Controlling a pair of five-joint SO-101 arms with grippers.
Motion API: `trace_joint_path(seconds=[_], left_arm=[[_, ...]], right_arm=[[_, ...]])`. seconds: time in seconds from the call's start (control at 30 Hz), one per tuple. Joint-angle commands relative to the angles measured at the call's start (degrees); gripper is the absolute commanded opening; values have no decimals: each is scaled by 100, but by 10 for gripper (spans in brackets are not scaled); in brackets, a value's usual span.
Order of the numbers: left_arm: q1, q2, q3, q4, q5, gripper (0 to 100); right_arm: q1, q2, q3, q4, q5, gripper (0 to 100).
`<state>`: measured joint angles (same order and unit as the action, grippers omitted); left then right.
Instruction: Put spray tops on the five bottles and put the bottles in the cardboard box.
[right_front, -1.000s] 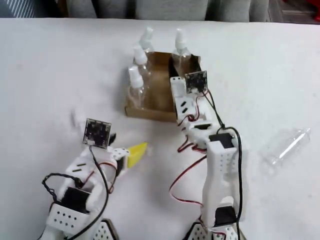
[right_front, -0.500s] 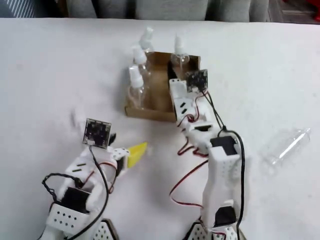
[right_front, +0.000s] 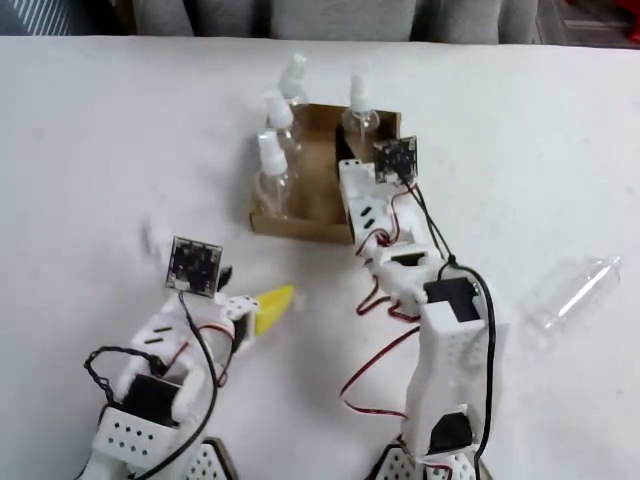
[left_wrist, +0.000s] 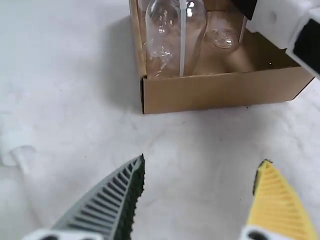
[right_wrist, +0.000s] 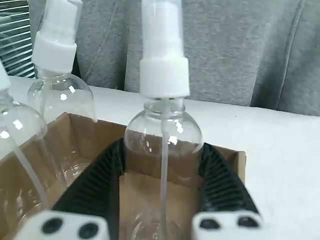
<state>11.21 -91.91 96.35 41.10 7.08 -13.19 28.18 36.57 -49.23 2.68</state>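
Observation:
The cardboard box (right_front: 300, 222) sits mid-table. Three clear bottles with white spray tops (right_front: 270, 165) stand along its left side. My right gripper (right_front: 352, 150) reaches over the box's right side, shut on a fourth capped bottle (right_front: 358, 108) that stands upright at the far right corner. In the right wrist view this bottle (right_wrist: 162, 132) sits between the black fingers (right_wrist: 102, 177), inside the box wall (right_wrist: 90, 127). A fifth bottle (right_front: 570, 295) lies on its side at the right, without a spray top. My left gripper (left_wrist: 200, 195) hovers open over bare table, short of the box (left_wrist: 220, 92).
The white cloth has a small fold (left_wrist: 15, 150) left of the left gripper. The right arm (right_front: 445, 350) stretches from the near edge up to the box. Open table lies left of the box and around the lying bottle.
The right gripper has come down a little with the capped bottle in it. The left arm has kept still.

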Motion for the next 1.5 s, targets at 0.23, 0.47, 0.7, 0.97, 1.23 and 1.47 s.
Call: trace_joint_path(seconds=[0.23, 0.47, 0.7, 0.97, 1.23, 1.47], left_arm=[[-4, -92, 53, -141, -70, 338], [-4, -92, 53, -141, -70, 338], [-4, -92, 53, -141, -70, 338], [-4, -92, 62, -141, -70, 338], [-4, -92, 62, -149, -70, 338], [-13, -92, 62, -273, -35, 338]], right_arm=[[-75, -171, 88, 127, -26, 17], [-189, -189, 527, 92, 536, 17], [-154, -154, 633, 101, 615, 17], [-145, -207, 888, 101, 651, 17], [-48, -374, 879, 92, 607, 17], [-40, -532, 914, 101, 598, 17]])
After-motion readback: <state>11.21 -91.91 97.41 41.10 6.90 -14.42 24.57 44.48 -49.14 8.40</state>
